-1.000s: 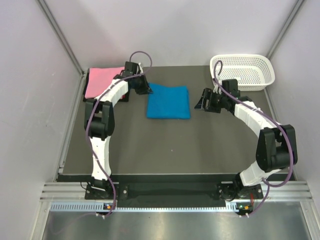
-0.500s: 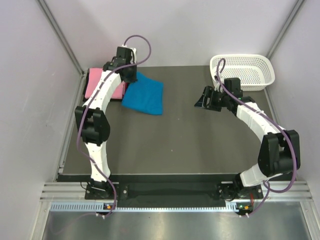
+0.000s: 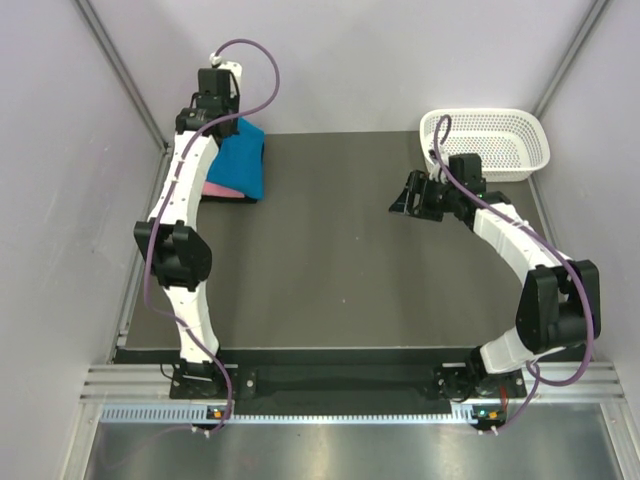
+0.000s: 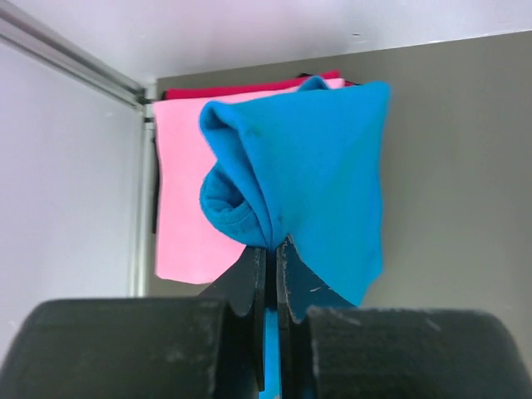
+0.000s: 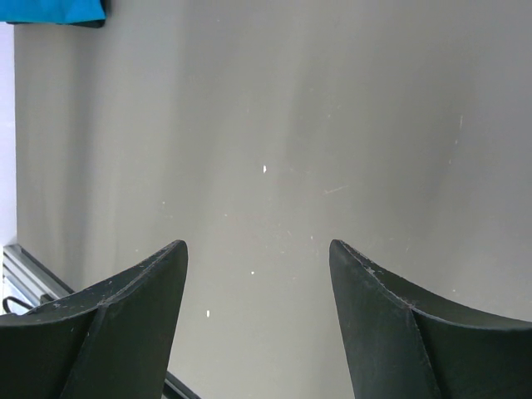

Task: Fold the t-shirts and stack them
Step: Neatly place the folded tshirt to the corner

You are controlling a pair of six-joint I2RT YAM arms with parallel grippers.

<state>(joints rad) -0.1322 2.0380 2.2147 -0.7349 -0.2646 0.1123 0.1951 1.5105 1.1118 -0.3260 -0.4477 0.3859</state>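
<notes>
The left fingers (image 4: 264, 253) are clamped on the folded bright turquoise cloth t-shirt (image 4: 324, 166), which hangs bunched and drooping just beyond them. Below and further out lies the flat folded pink t-shirt (image 4: 179, 208), with a dark red shirt edge (image 4: 249, 86) showing past it. Seemingly only laying the turquoise one on top is left. The right fingers (image 3: 405, 200) stand apart over the dark desk (image 5: 291, 125).

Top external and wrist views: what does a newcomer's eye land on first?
First, the bright turquoise-blue t-shirt, pinched in the shut left gripper and hanging over the pink t-shirt at the far left corner of the table. Next, the right gripper, open and empty above bare tabletop, near the white basket at the far right.
</notes>
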